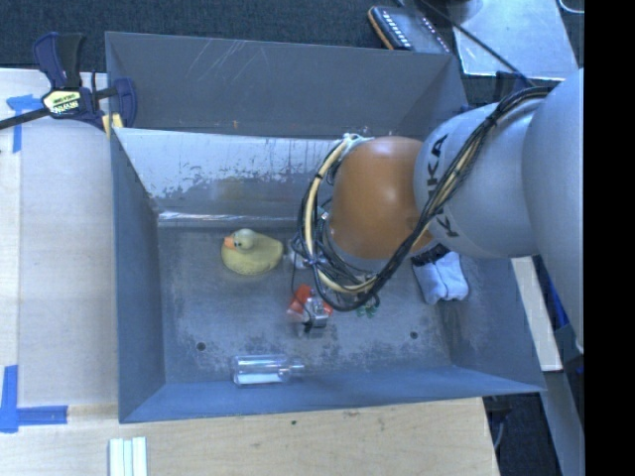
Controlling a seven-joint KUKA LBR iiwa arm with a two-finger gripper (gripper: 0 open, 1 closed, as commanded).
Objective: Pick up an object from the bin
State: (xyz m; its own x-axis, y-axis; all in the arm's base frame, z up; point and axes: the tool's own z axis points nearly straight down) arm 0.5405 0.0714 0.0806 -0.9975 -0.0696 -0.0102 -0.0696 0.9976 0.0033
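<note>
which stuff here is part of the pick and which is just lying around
Part of the job:
gripper, low over the middle of the floor
small red thing right at its tip; held or not, can't tell
bin

Just lying about:
yellow rubber duck, up and left of the gripper
clear plastic tube by the near wall
white crumpled thing at the right side

yellow duck (pixel 250 253), white cloth (pixel 442 279), clear vial (pixel 266 369) — grey bin (pixel 139 296)
</note>
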